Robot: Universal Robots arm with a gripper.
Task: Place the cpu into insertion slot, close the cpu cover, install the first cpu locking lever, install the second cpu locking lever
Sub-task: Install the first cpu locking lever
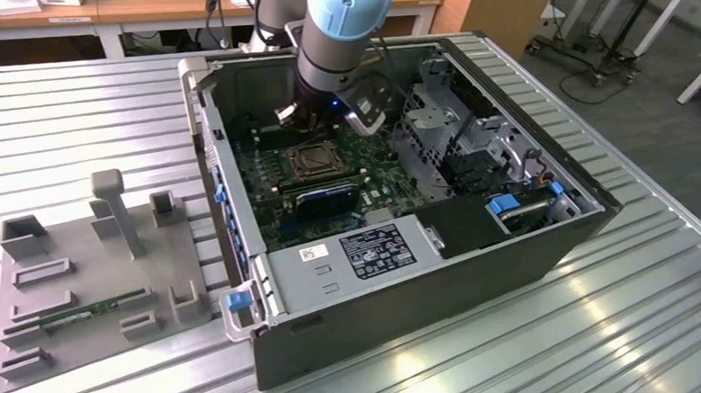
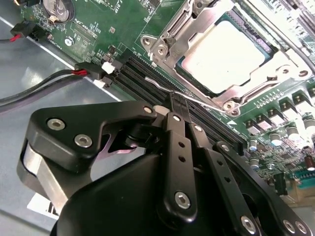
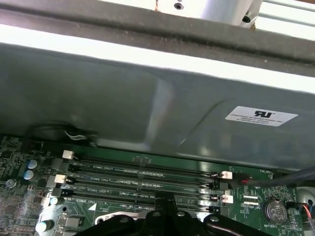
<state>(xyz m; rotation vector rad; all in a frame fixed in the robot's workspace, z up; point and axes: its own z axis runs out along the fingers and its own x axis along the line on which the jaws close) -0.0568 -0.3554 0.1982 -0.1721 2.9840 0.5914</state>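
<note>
The cpu (image 2: 221,54) lies flat in the insertion slot (image 1: 310,161), its pale top showing through the window of the cpu cover (image 2: 266,86). The cover is down over it. A thin wire locking lever (image 2: 157,82) runs along the socket edge nearest the memory slots. My gripper (image 2: 176,105) is shut, its two narrow fingers pressed together with their tip right at this lever. In the exterior view my gripper (image 1: 294,120) hangs inside the open computer case just beyond the socket. The first wrist view has the gripper (image 3: 165,206) over the memory slots.
Long black memory slots (image 3: 142,179) lie between the socket and the grey case wall (image 3: 147,113). Black and red cables (image 2: 44,83) run close by. A metal drive cage (image 1: 451,121) stands at the exterior view's right. A grey fixture tray (image 1: 94,282) with a memory stick (image 1: 86,313) lies outside the case.
</note>
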